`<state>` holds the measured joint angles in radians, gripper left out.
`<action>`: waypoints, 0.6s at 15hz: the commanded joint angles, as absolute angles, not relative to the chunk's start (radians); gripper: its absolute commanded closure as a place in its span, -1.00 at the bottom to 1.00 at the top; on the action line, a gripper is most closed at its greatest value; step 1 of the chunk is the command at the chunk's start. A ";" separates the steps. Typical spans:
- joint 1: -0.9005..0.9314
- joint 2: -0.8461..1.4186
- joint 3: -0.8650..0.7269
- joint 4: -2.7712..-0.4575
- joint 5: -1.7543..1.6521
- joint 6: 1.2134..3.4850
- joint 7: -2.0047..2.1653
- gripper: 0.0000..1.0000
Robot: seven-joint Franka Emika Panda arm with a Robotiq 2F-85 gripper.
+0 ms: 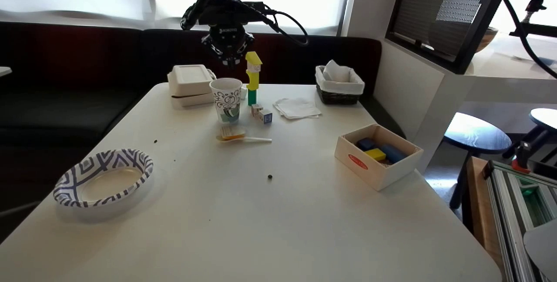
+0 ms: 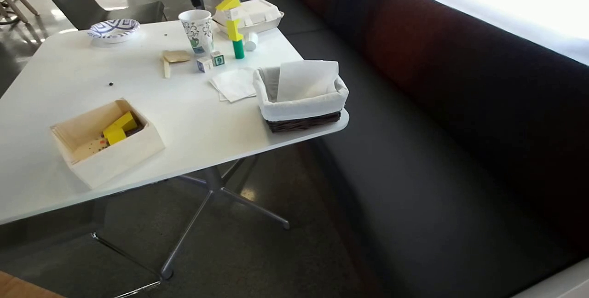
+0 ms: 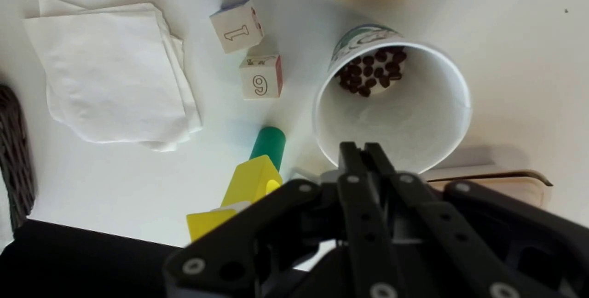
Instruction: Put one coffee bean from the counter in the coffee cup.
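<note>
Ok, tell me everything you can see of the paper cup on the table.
The cup is white and looks like paper, with dark curly print, greenish patches lower down and a plain pale inside. Lidless and tapering toward its base, it stands upright on the table, near the food box and two small printed blocks. Dark coffee beans lie on its bottom. In an exterior view, a gap shows between its rim and the gripper.

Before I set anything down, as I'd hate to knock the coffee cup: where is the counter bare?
Bare counter lies between the wooden box and the napkins, and more between that box and the patterned bowl, save for dark bean-like specks. Around the coffee cup it is crowded: food box, block tower, number blocks, and the gripper above.
</note>
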<state>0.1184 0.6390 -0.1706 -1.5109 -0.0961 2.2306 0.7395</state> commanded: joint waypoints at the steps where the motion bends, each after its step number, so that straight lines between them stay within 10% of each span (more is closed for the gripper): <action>1: 0.111 0.673 -0.160 -1.476 -0.087 2.229 0.759 0.29; 9: 0.112 0.699 -0.142 -1.445 -0.071 2.229 0.749 -0.87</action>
